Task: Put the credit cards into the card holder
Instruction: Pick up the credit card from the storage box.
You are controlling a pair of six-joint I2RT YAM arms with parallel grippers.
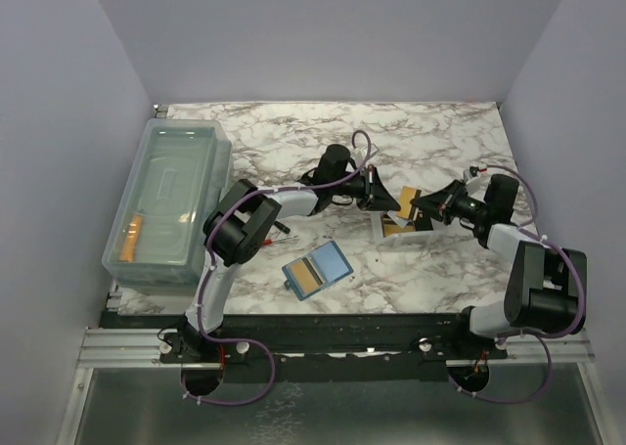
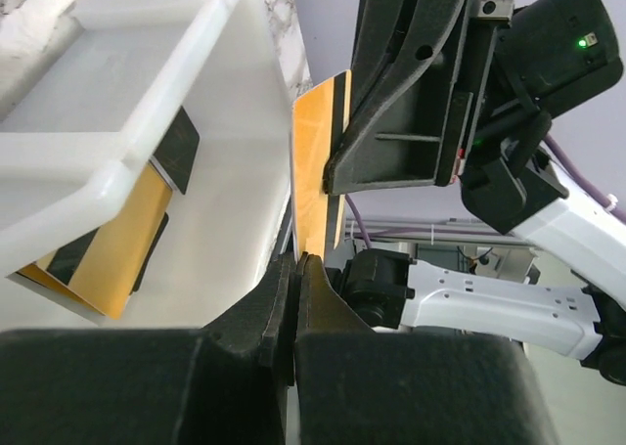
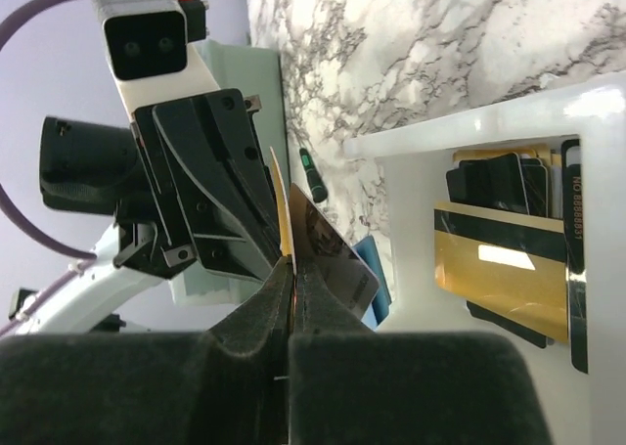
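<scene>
Trouble here would come from two grips on one thing. The left tool (image 2: 295,261) is shut tight on the lower edge of a thin golden-orange plastic credit card (image 2: 315,161). The right tool (image 3: 293,269) is shut on the same card from the opposite edge. The card therefore stands on edge in the air between the two arms, above the shallow white rectangular plastic tray (image 2: 108,171).

If the arms pulled apart with neither letting go, the stiff, glossy card could bow, twist or snap out of one pinch. If both let go together it would drop flat, and a smooth card in the tray is hard to lift. Each grip covers only a narrow strip of slick plastic, so the card may pivot once a single tool carries it. The right wrist view shows a dark, shiny face beside the pale card edge. Whether that is the card's reverse or a second card cannot be told.

More golden cards (image 3: 499,269) with black stripes lie stacked in the tray. The small teal-blue folding card holder (image 1: 316,269) lies open and flat on the bench, well apart from the handover and nearer the arm bases, with a golden card (image 1: 305,281) showing on one half. Its pocket is likely snug, so a tilted card could catch on the lip.
</scene>
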